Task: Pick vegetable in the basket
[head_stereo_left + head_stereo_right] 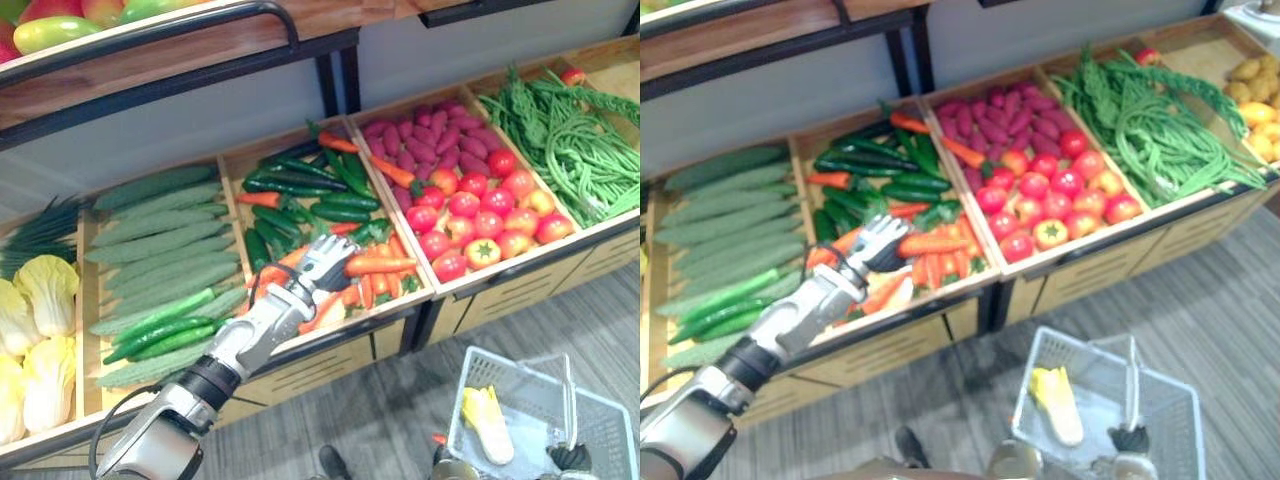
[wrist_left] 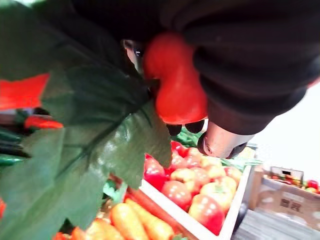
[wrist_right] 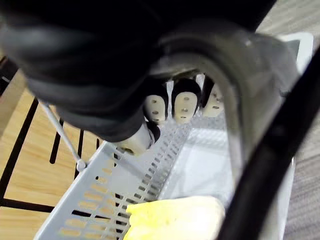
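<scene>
Left wrist view: robot hand point(image 2: 222, 142) w/veg point(image 2: 177, 85)

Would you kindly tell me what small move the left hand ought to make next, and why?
Probably lift the left hand straight up: its fingers seem curled on an orange carrot in the carrot bin, and the basket, held by the right hand, waits lower down.

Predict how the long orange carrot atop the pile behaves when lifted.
The long orange carrot looks straight and tapered, so probably stiff. Its smooth round body may roll or slip. Lifting it could shift carrots beneath.
</scene>
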